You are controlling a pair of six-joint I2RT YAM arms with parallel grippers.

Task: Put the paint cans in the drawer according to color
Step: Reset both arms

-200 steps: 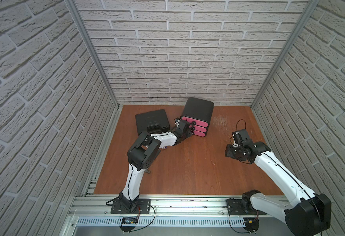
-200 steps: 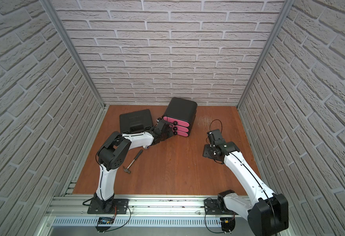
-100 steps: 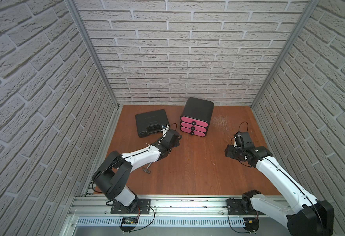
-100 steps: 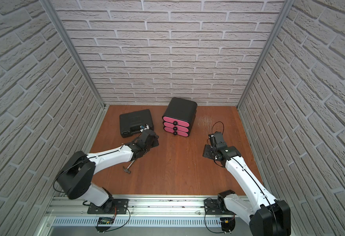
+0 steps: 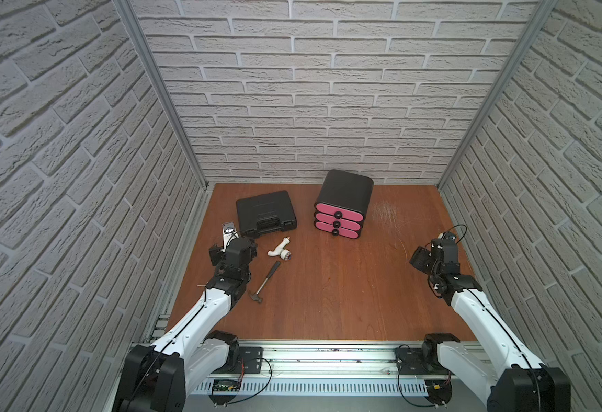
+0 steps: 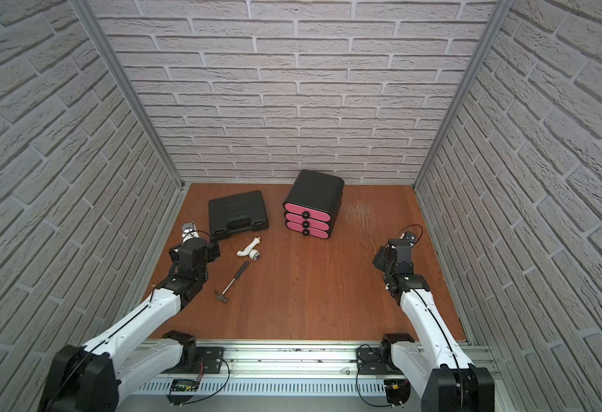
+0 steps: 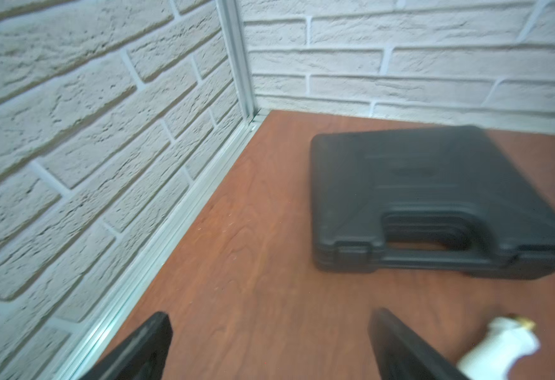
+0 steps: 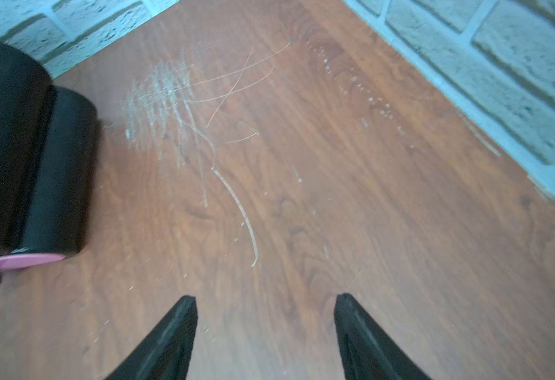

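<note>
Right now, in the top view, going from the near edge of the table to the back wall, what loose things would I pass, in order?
Nearest first: hammer → white pipe fitting → black carrying case. The three-drawer unit lies about level with the case, so its place is unclear.

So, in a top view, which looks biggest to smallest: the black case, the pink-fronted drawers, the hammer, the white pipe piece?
1. the pink-fronted drawers and the black case: about alike; the drawers stand taller, nearer the camera, so unranked.
2. the hammer
3. the white pipe piece
</note>
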